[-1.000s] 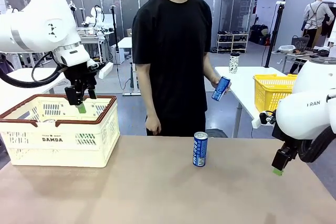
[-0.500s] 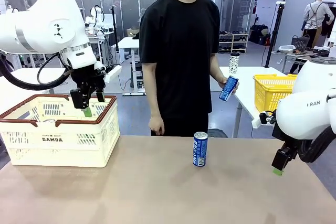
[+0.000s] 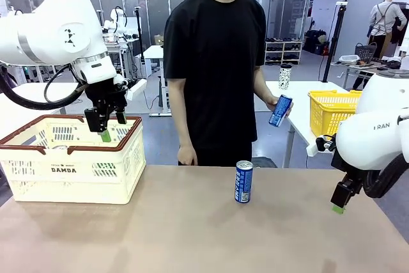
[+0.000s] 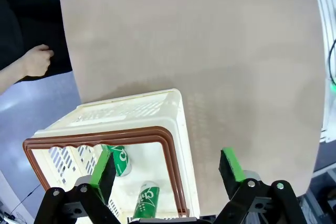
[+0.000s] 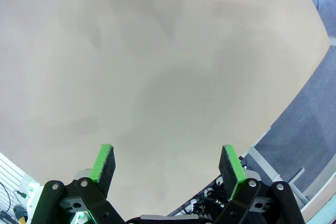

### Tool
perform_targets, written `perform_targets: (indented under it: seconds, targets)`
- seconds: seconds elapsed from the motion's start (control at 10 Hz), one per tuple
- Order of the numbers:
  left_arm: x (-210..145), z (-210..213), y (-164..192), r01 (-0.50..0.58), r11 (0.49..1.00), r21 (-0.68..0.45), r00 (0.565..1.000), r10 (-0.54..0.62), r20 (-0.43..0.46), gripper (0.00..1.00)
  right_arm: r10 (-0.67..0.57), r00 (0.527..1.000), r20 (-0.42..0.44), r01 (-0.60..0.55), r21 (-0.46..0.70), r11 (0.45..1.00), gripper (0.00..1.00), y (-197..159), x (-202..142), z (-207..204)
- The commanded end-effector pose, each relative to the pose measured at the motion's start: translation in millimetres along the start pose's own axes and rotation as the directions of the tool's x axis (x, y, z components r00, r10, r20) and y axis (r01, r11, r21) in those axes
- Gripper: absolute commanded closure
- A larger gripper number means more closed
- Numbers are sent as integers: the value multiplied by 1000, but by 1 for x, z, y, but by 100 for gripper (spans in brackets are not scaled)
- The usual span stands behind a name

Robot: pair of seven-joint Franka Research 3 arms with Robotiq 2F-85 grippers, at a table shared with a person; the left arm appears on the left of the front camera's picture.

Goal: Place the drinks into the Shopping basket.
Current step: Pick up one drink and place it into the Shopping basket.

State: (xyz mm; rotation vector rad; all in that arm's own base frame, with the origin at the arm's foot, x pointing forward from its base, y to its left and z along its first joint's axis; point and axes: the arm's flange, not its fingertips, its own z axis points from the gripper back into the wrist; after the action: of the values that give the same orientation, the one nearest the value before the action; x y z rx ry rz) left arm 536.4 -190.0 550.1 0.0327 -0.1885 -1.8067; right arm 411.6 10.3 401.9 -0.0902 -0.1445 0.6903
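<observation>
Cream-white lattice plastic with a reddish-brown rim is marking out the Shopping basket [image 3: 70,180], which is sitting on the table [image 3: 192,241] and serving as the drop-off for every drink. The left gripper [image 3: 112,127] is hanging just above the basket's open top, its green-padded fingers [image 4: 103,163] spreading wide and gripping nothing. In the left wrist view a green can [image 4: 119,159] and a second green can [image 4: 146,200] are lying on their sides on the basket floor beneath it, so I am counting those two as delivered. A blue can [image 3: 243,182] is standing upright on the table well apart from the basket, on the side facing the right arm, probably because upright is how a gripper can close on its slim body from the side. Farther from the basket again, the person's hand [image 3: 273,103] is holding a second blue can [image 3: 281,111] tilted in the air, likely offering it for the table. The right gripper [image 3: 338,204] is waiting farthest from the basket, beyond the standing can and near the table edge, its fingers also standing wide apart and empty, seemingly keeping ready for the next pick.
</observation>
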Motion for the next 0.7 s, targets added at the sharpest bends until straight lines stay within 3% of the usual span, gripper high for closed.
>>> perform_targets:
  seconds: [0.0, 0.6]
  targets:
    - [9, -6, 10, 43, 999, 11, 999, -44, 17, 0, -5, 1000, 1, 5, 2, 1000, 0, 1, 0, 0]
    - [104, -52, 80, 211, 975, 71, 972, -217, 94, 0, -5, 1000, 1, 5, 2, 1000, 0, 1, 0, 0]
